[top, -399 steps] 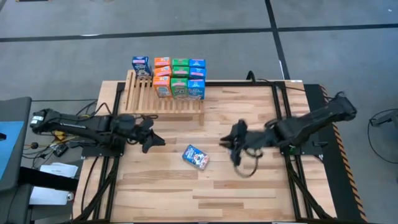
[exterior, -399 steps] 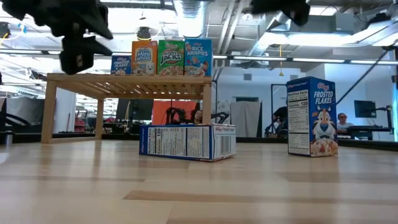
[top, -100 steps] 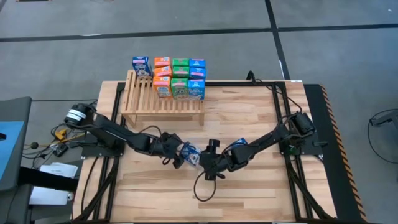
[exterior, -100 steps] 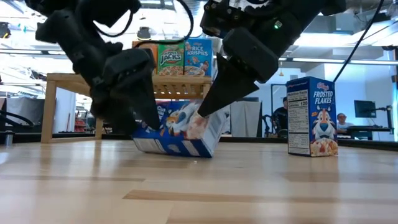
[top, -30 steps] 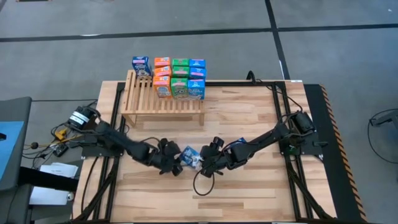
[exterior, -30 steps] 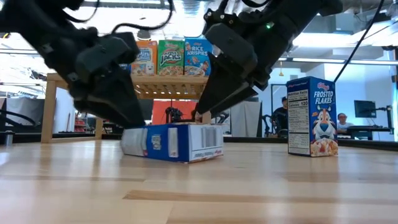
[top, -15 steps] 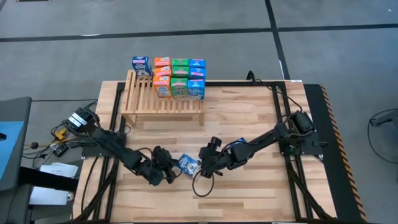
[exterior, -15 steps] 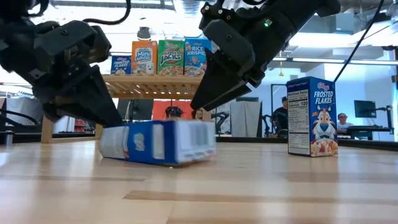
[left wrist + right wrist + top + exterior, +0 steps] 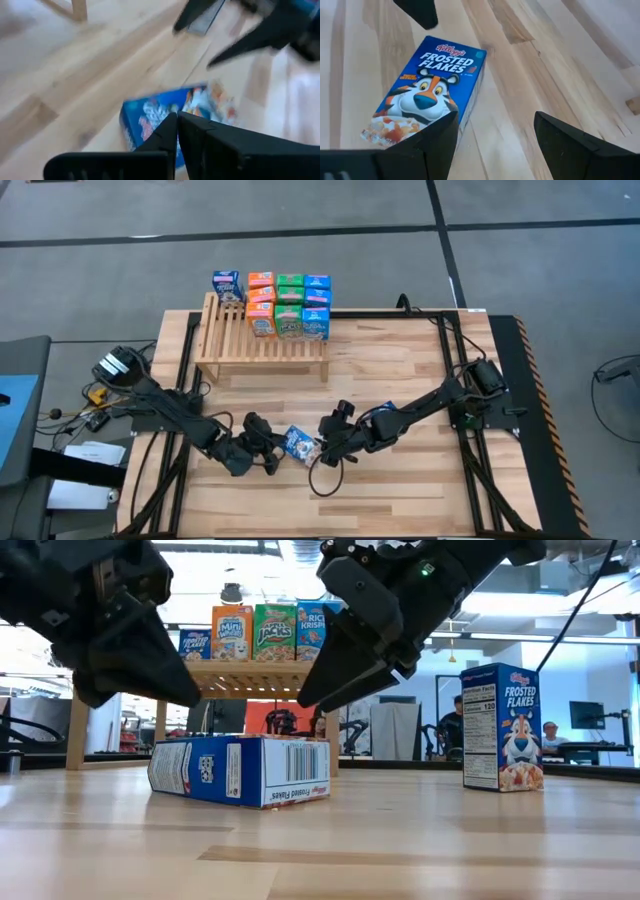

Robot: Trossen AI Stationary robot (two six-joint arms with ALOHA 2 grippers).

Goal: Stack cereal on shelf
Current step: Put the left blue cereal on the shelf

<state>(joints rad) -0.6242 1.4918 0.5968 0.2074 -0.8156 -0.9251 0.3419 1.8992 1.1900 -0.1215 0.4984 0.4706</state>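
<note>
A blue Frosted Flakes cereal box (image 9: 298,443) (image 9: 432,92) lies flat on its back on the plank table, in the middle near the front. My left gripper (image 9: 272,457) (image 9: 177,119) is shut; it hangs just left of and above the box (image 9: 240,770), clear of it. My right gripper (image 9: 322,448) (image 9: 494,117) stands open over the box's right end and also touches nothing. The shelf (image 9: 262,340) stands at the far left of the table, with several cereal boxes (image 9: 285,305) upright along its far edge.
In the low view a second Frosted Flakes box (image 9: 500,727) stands upright to the right of the lying one. Bare planks stretch between the lying box and the shelf (image 9: 200,668). A loose cable loop (image 9: 325,475) hangs under my right arm.
My left gripper has moved in toward the box and come down. The box has slid a little toward the near left and turned about, and still lies flat. My right gripper has moved in and down over the box's right end.
</note>
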